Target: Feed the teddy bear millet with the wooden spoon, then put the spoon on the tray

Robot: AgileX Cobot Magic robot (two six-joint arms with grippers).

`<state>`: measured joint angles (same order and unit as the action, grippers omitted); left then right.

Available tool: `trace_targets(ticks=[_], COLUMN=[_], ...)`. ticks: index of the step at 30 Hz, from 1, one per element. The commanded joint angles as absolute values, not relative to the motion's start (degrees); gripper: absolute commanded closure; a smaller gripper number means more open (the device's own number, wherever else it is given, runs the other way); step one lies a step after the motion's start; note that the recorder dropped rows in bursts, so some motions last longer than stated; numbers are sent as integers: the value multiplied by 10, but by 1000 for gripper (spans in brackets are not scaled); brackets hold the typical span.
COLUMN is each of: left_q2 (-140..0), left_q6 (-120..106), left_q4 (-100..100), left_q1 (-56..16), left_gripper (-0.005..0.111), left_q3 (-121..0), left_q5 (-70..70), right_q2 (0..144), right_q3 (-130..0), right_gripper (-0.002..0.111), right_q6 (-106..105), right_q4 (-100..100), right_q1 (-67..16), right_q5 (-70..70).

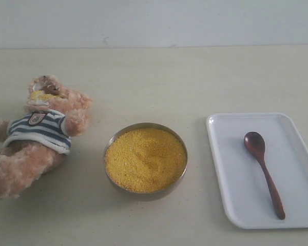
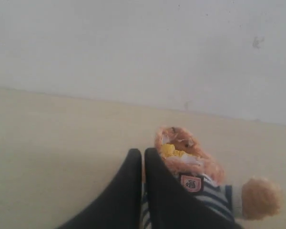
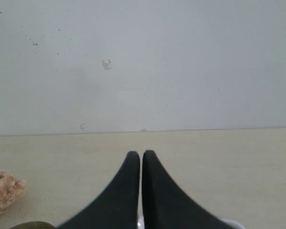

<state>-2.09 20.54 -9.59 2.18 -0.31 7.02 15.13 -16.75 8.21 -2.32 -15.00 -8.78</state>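
The teddy bear lies on its back at the left of the exterior view, in its striped shirt, with yellow millet grains on its muzzle. The metal bowl of millet stands in the middle. The wooden spoon lies on the white tray at the right, bowl end away from the front edge. Neither arm appears in the exterior view. My left gripper is shut and empty, with the bear just beyond it. My right gripper is shut and empty over the table.
A pale wall closes off the far edge of the beige table. In the right wrist view a bit of the bear's fur shows at one side and the bowl's rim at the frame's edge.
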Motion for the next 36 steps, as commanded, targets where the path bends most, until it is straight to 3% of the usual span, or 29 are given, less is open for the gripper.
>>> trace_targets(ticks=[1,5,10,36], left_q2=[-19,-17,-17,-17], left_q6=[207,189,0,-3], left_q4=[-99,-90,41,35], left_q1=[24,24,24,24], left_gripper=[103,103,103,103], left_q3=[0,0,0,0], left_q5=[135,176,174,174], right_q2=[150,150,150,150], right_q3=[-165,-165,-165,-165], right_gripper=[107,107,107,107], right_q6=[84,84,85,85], right_q4=[-24,-24,-24,-24], right_q1=[-148,-148,-148,-148], right_q5=[-85,-85,-85,-85])
